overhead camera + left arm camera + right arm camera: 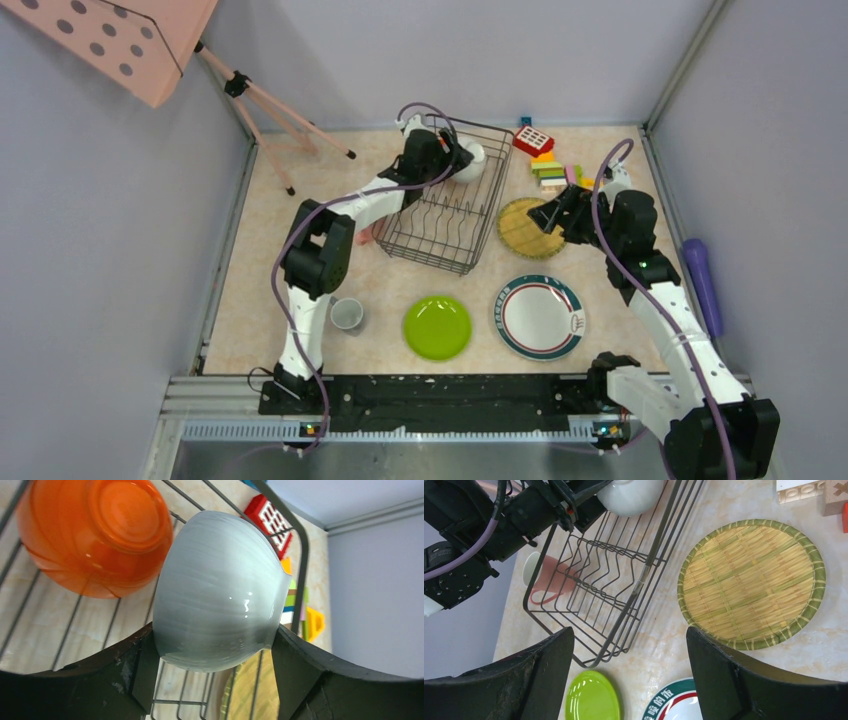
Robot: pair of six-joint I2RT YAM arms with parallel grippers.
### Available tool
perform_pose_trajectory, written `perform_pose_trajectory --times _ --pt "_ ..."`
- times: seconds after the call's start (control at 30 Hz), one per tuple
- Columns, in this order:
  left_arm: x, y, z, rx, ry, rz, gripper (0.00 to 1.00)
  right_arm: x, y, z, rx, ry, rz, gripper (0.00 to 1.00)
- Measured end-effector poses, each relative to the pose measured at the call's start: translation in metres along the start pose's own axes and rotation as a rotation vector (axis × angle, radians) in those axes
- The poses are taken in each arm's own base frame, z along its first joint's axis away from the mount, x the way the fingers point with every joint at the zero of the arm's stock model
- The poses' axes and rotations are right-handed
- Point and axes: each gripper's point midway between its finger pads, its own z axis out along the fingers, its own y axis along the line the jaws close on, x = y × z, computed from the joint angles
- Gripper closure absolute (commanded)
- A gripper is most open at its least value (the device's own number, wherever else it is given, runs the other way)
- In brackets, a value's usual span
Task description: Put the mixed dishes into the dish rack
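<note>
Rack first: the dish rack (430,262) sits in the upper centre of the top view, and my step is to seat a cup at its far end. Outside it, lower right of that view, lie the white plate with the green-red rim (538,317) and, to its left, the lime-green plate (437,327). The woven straw mat (522,228) lies just beside the rack's right side.

Inside the rack, upper left of the left wrist view, the orange bowl (95,535) rests upside down. The whitish cup (215,590) hangs close beside it, over the wires. The left gripper (212,680) has its fingers (142,672) pressed to both sides of that cup, jaws wide because the cup is wide.

To do this well I would lower it until the wires take its weight, keep it off the bowl, open only a little, then lift straight out past the rim.

The right gripper (628,645) hovers over the straw mat, jaws spread with nothing in them. I would keep it parked.

The pink cup (551,577) lies on its side left of the rack, and a second whitish cup (346,314) stands at lower left.
</note>
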Motion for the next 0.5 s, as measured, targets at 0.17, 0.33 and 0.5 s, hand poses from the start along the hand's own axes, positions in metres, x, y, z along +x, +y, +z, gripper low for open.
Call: perform_pose_trajectory --times 0.17,0.33,0.5 --pt "0.004 -0.021 -0.009 0.101 0.045 -0.062 0.76 0.0 0.0 0.0 0.0 0.0 0.001 0.19" --pt "0.02 -0.031 -0.015 0.163 0.126 -0.127 0.76 0.0 0.001 0.0 -0.003 0.002 0.003 0.19" --pt "0.035 -0.024 -0.018 0.155 0.181 -0.174 0.7 0.001 0.002 0.0 -0.011 0.005 0.011 0.19"
